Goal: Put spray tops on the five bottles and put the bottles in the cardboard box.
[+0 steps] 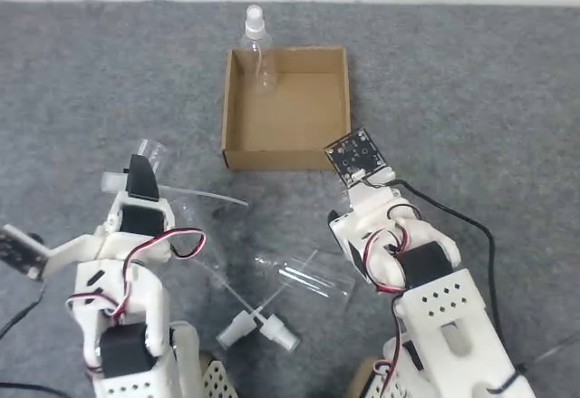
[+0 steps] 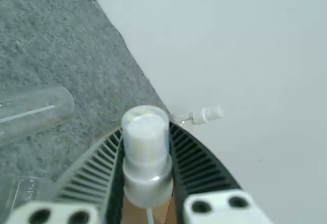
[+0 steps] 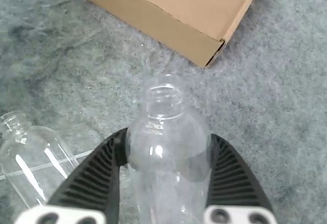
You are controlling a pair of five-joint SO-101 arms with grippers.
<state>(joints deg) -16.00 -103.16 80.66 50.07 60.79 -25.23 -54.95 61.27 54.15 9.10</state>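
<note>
Cardboard box (image 1: 272, 157) at twelve o'clock in the high view, capped bottle (image 1: 258, 49) upright at its eleven o'clock corner, two loose spray tops (image 1: 279, 333) at six; left wrist view, left gripper (image 2: 146, 132) clamped on a spray top (image 2: 145, 168); right wrist view, right gripper (image 3: 167, 142) gripping an uncapped bottle (image 3: 166, 112)

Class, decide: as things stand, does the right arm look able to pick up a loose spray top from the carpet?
Probably not yet. The right gripper is shut on an uncapped bottle, so it has no room for anything else. The two loose spray tops lie uncovered on the carpet nearby.
</note>
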